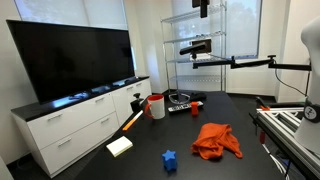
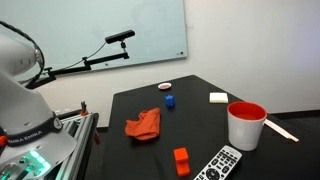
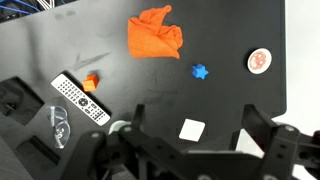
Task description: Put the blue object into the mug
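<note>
Blue object [image 3: 200, 71]: lies loose on the black table [image 3: 230, 30], touched by nothing. In the wrist view it is ahead of the pincer and a shade to the picture's right of its midline.
Pincer [image 3: 190, 115]: spread wide and holding nothing. It hangs high above the table, and a white block [image 3: 192, 128] shows on the table between its two dark fingers.
Key relation: the blue object sits forward of the open jaws and well below them. The coming move likely calls for travel ahead and down, with a small shift to the picture's right.
Long axis: none to speak of, as the block reads as a knobbly star. Jaw angle probably matters little.
Arm: the single arm [image 2: 20, 70] at the table's edge is the only one that can reach.
Mug [image 2: 246, 125]: white with a red rim, upright with its mouth open upward, well apart from the blue object. Only its white edge shows in the wrist view. Going by the remote [image 3: 80, 97] near it, it likely lies off the pincer's picture-left flank.
Neighbours: an orange cloth [image 3: 155, 35] lies beyond the blue object to the picture's left, and a red-and-white disc [image 3: 260, 61] to its right. Both are apart from it, so the approach looks clear.
Progress: judged at the outset, with nothing grasped yet.
</note>
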Tool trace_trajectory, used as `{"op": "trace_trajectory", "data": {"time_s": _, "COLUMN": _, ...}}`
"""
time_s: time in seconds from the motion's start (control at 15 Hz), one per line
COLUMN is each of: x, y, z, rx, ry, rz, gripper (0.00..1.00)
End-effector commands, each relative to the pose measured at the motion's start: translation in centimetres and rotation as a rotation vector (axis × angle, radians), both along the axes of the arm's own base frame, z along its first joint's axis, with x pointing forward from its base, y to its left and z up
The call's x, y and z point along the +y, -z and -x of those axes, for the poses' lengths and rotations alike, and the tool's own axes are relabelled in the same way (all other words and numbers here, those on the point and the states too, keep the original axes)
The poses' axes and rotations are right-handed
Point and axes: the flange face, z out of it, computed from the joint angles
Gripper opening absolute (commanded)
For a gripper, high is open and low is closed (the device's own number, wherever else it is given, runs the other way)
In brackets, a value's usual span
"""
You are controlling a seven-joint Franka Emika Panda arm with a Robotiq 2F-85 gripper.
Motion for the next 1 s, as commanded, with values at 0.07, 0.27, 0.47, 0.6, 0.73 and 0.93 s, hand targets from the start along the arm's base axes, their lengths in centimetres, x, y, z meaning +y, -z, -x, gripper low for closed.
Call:
{"op": "trace_trajectory", "data": {"time_s": 0.07, "x": 0.2, "y": 0.2, "z": -0.1, "rx": 0.012, "ry": -0.001, "rz": -0.001, "gripper": 1.0}}
{"op": "trace_trajectory", "data": {"time_s": 0.27, "x": 1.8, "y": 4.0, "z": -2.5, "rx": -0.008, "ry": 0.068, "rz": 0.043, "gripper": 1.0}}
{"op": "trace_trajectory", "data": {"time_s": 0.47, "x": 5.2, "y": 11.5, "z": -6.5, "rx": 0.024, "ry": 0.066, "rz": 0.057, "gripper": 1.0}}
{"op": "trace_trajectory", "data": {"time_s": 0.6, "x": 7.1, "y": 15.6, "z": -8.3, "rx": 0.025, "ry": 0.034, "rz": 0.085, "gripper": 1.0}}
{"op": "trace_trajectory", "data": {"time_s": 0.73, "x": 8.4, "y": 18.7, "z": -9.7, "rx": 0.021, "ry": 0.01, "rz": 0.1, "gripper": 1.0}}
{"op": "trace_trajectory", "data": {"time_s": 0.93, "x": 8.8, "y": 20.7, "z": -11.1, "rx": 0.022, "ry": -0.001, "rz": 0.101, "gripper": 1.0}}
